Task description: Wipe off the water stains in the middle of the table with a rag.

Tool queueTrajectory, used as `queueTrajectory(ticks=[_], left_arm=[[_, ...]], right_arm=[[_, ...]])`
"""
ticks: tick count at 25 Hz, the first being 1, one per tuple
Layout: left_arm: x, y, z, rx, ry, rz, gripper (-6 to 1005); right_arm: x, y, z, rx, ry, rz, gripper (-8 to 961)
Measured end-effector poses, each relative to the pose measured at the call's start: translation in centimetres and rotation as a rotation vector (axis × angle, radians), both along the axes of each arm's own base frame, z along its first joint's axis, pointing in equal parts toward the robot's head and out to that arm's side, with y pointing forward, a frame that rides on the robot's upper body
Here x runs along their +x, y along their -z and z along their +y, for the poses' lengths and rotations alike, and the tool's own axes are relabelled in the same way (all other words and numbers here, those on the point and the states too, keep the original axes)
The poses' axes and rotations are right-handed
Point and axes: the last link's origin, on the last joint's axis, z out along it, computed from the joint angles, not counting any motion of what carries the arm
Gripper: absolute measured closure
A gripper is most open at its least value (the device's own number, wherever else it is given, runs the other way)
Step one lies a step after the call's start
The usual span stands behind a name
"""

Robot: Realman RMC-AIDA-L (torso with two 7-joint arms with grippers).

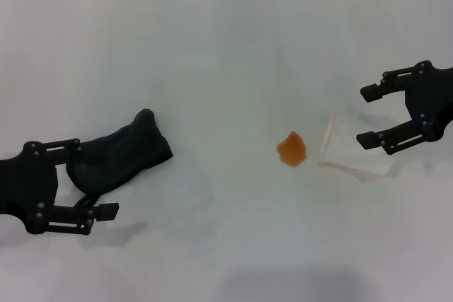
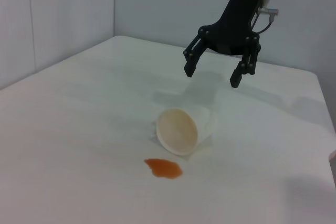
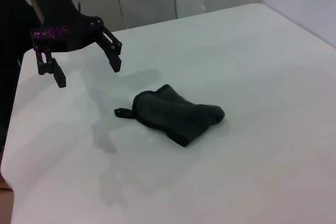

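- The left gripper is seen with its fingers spread apart. From the head view they appear to bracket the near end of the rag; the right wrist view shows the left gripper raised above the worktop and short of the cloth, with nothing held.
- The step in hand is judged to be the pickup of the paper cup with the right gripper. The left fingers should later be lowered over the thickest part of the rag and closed only once cloth lies between both of them, so that a full fold is taken rather than a loose edge.
- The rag lies crumpled on the left part of the worktop, with a small loop at one end, well apart from the spill.
- The water stains are seen as one small orange-brown blotch near the middle of the worktop, well to the right of the rag.
- A tipped paper cup lies on its side just beside the blotch, its mouth turned toward it. A wiping stroke should wait until the cup is lifted away, or the cup may be pushed along.
- The right gripper hangs above the worktop beyond the cup, its fingers apart and empty. It should be kept out of the stroke path.
- The cloth should be pressed flat on the blotch, so that the liquid is absorbed rather than smeared.
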Motion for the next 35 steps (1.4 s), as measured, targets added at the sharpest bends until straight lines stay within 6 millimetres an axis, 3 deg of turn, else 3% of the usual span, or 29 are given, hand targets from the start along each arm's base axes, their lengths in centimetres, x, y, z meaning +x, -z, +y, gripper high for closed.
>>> queueTrajectory(ticks=[19, 35], left_arm=[[0.7, 0.7, 0.3, -0.036, 0.031, 0.015, 111], [1.1, 1.9, 0.3, -0.058, 0.052, 0.017, 111]], right_arm=[[-0.3, 0.1, 0.6, -0.016, 0.015, -0.101, 102], [-4.4, 3.2, 3.4, -0.084, 0.16, -0.543, 104]])
